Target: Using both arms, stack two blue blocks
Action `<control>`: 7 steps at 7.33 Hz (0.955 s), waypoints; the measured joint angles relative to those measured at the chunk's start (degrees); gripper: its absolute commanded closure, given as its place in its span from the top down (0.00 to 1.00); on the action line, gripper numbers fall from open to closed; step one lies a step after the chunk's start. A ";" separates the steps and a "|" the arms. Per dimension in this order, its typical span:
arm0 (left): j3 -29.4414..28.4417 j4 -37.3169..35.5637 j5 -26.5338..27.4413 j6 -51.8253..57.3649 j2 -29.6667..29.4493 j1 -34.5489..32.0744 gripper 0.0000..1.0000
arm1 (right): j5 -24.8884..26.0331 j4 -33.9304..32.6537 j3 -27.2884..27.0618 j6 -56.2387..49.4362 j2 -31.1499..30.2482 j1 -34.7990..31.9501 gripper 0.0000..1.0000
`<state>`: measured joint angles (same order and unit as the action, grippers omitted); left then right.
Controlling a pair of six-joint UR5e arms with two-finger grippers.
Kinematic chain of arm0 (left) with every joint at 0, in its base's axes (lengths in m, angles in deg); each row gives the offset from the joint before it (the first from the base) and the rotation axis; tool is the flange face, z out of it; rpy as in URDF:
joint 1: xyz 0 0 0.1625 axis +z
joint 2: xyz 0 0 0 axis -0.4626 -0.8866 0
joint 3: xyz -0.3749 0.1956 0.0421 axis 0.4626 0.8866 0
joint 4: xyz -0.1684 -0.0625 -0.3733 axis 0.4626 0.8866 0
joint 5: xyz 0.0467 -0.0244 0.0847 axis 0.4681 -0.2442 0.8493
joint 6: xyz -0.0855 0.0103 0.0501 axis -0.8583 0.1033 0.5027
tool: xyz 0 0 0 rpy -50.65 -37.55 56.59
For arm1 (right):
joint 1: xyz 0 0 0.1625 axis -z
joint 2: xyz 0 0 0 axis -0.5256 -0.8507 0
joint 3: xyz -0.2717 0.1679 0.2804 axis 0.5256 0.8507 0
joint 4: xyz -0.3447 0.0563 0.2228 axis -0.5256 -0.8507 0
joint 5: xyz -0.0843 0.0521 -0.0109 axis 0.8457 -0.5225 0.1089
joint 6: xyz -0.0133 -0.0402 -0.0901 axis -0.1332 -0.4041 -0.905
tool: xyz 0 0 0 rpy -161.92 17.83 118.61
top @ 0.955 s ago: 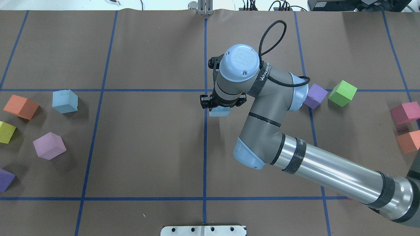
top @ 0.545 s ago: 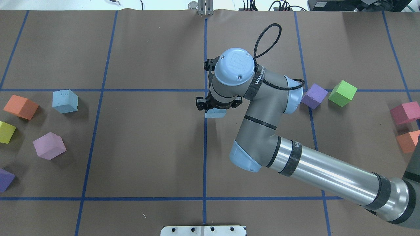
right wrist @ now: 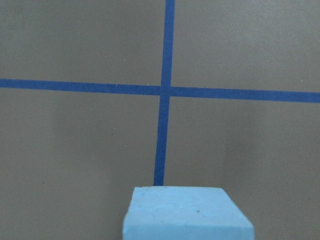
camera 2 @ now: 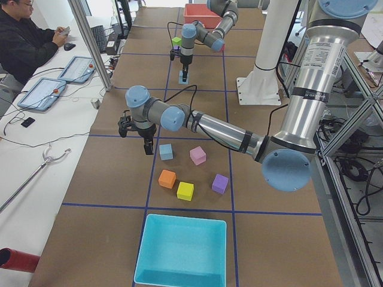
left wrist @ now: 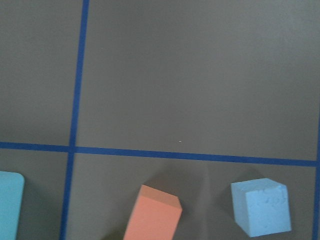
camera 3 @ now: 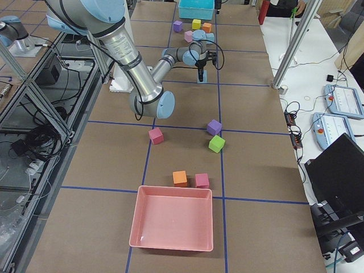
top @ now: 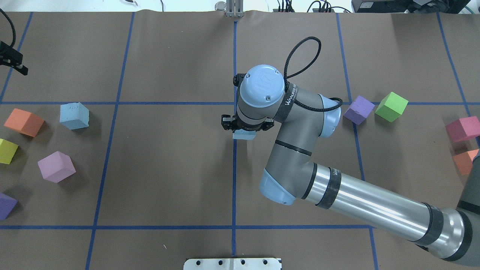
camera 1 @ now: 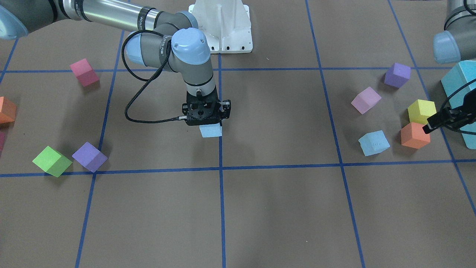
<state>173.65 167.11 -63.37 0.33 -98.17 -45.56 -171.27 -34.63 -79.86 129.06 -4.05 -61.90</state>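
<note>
Blue centre block [camera 1: 211, 131] sits in the right claw [camera 1: 210, 126], which is pinching it from either side at the middle of the tabletop [camera 1: 260, 208]. It is just beside a tape line [camera 1: 220, 149], and a tape crossing shows ahead of it in the right wrist view. The block hangs low. I cannot tell whether its underside touches the paper, though the side views suggest it is at or nearly at the surface. The free block [camera 1: 374, 143] lies well apart on the robot's left, flat on the tabletop and near an orange cube [camera 1: 414, 135]. The left claw [camera 2: 147, 144] hovers above the tabletop just beside that block, on the operators' side, holding nothing. Its fingers are spread wide. As I judge it, the step in hand is setting down the base of the stack with the right arm, while the left arm lines up for its pick. Next, the right claw should let go squarely and lift straight up, so the foam is not dragged or tipped. The left claw then needs to come over the free block and straddle it without nudging the orange cube. It can then carry the block to the centre and place it on top.
</note>
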 measured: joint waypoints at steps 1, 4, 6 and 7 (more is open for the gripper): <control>-0.47 0.86 0.71 -1.47 -0.32 1.02 1.00 | 0.76 -0.70 0.02 0.85 -0.12 0.77 0.55; -4.36 7.63 3.20 -8.38 -1.26 4.04 1.00 | 2.23 -1.87 0.27 1.53 0.08 2.46 0.57; -5.76 9.40 4.21 -10.93 -2.12 5.30 1.00 | 2.79 -2.00 0.45 1.58 0.12 3.39 0.60; -5.92 9.60 4.33 -11.78 -2.27 5.47 1.00 | 2.95 -2.06 0.47 1.71 0.07 3.72 0.60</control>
<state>167.73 176.71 -59.04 -11.46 -100.44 -40.09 -168.32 -36.69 -79.40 130.77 -3.98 -58.18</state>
